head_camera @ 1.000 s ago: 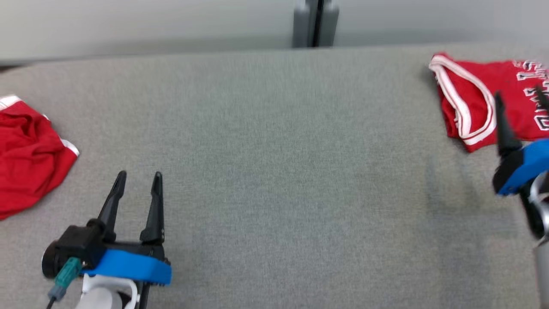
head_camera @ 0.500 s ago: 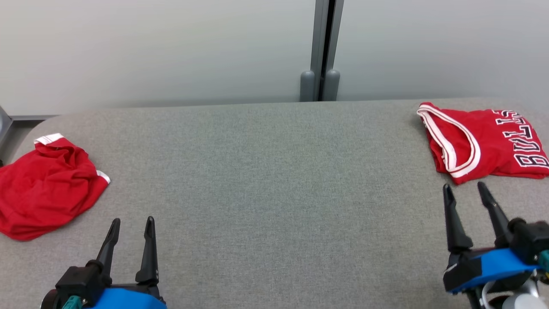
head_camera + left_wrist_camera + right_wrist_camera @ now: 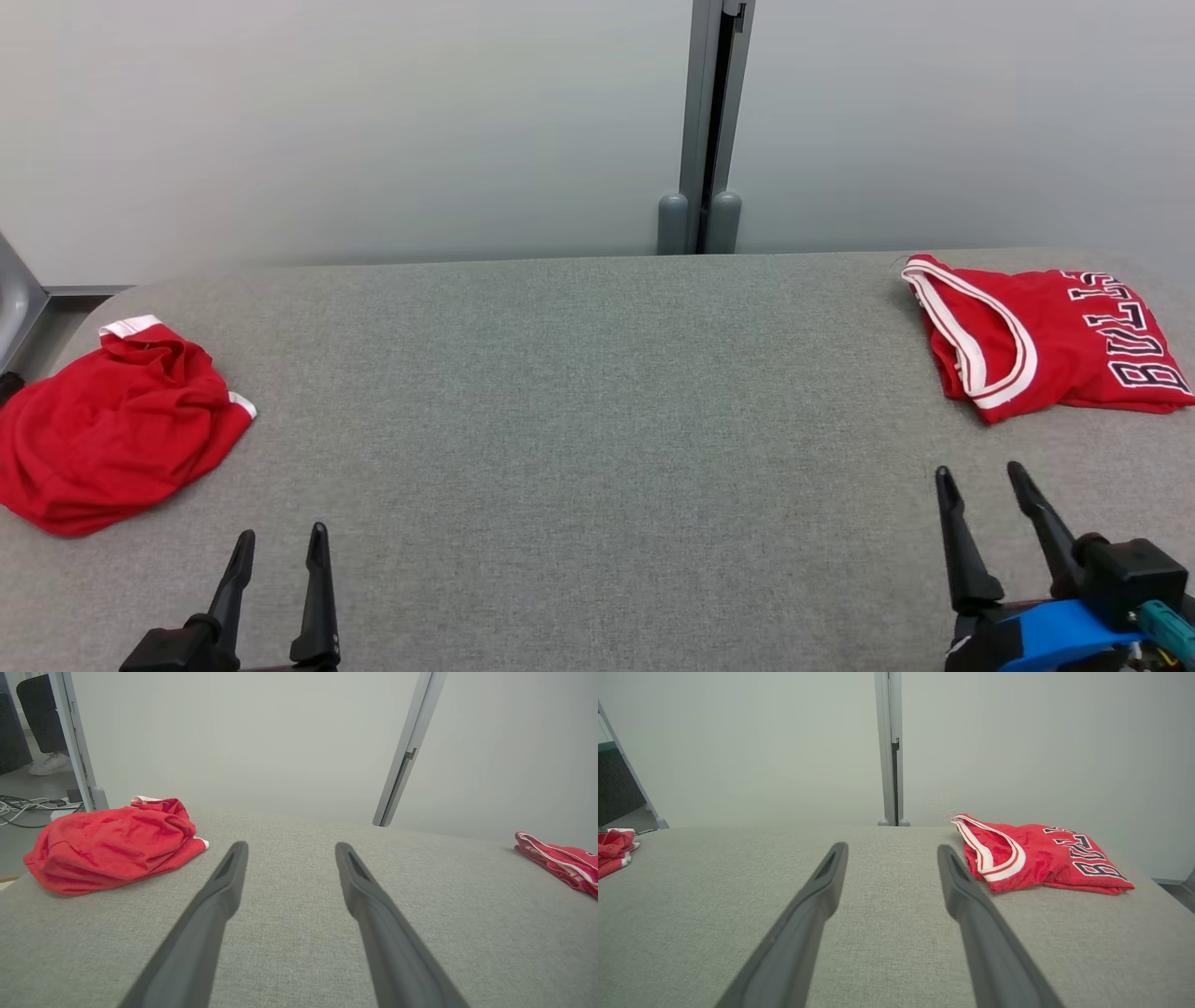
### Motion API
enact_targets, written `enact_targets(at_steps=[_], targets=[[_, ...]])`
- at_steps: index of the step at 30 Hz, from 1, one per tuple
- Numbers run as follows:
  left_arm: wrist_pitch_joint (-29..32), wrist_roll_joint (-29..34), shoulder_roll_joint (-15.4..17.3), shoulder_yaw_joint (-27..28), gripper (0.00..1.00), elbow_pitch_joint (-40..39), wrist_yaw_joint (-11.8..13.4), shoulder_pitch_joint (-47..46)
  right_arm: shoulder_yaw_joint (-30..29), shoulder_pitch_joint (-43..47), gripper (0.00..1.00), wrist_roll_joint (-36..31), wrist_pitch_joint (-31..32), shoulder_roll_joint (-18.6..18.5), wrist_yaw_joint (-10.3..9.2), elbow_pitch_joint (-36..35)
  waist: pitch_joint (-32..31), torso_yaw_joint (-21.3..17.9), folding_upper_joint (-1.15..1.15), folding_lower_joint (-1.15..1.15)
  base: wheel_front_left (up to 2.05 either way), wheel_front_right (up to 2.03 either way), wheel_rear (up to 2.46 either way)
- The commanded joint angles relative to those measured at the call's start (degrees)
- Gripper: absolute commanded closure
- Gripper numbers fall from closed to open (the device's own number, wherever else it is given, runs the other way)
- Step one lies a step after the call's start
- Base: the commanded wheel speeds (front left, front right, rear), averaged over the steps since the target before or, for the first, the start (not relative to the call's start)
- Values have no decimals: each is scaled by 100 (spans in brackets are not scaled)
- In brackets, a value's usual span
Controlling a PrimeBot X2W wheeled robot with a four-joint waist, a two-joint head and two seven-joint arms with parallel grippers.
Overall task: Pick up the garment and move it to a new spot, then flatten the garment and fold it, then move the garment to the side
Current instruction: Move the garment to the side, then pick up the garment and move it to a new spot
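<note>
Left pincer (image 3: 282,536): open, nothing between the fingers, over the table (image 3: 579,392) by the near edge, toward the near-left corner. Left wrist view agrees: the pincer (image 3: 291,848) has both fingers spread, bare grey cloth surface between them.

Right pincer (image 3: 980,471): open too, empty, by the near edge toward the near-right corner. Right wrist view shows the pincer (image 3: 892,847) with a wide gap and only table beyond it.

Two red garments on the table, well apart:
- crumpled one (image 3: 112,429) at the left edge, toward the far-left corner. Bunched in a heap, white trim showing at its far side and right side. It lies ahead and left of the left pincer, not touching it. Also seen from the left wrist (image 3: 112,844) and, small, at the left of the right wrist view (image 3: 612,851).
- folded jersey (image 3: 1036,341) at the right edge, by the far-right corner. Lies flat, white-trimmed armhole toward table centre, black-and-white lettering on top, partly cut off. Ahead of the right pincer, clear of it. Right wrist (image 3: 1036,858) shows it flat, edges tidy.

Middle of the table between them is bare cloth.

Behind the far edge: pale wall (image 3: 373,121) with a grey post (image 3: 709,112). Left wrist view: a person's leg (image 3: 39,716) and floor cables (image 3: 18,807) past the left edge.
</note>
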Motion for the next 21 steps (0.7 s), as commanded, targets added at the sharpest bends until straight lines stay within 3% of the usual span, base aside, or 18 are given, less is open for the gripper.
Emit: enact_targets(at_steps=[1,13,21], targets=[[-23,44,0,54,0,15,-28,23,-53,56,0,-7,-29,10,-1,5,0,-6,0,0,0,0,0],[-23,168,-94,130,0,103,-138,-14,-41,61,0,112,-27,14,-1,74,12,22,0,0,0,0,0],[-23,218,-107,176,0,126,-184,-51,-4,102,0,173,9,14,-1,124,31,324,0,0,0,0,0]])
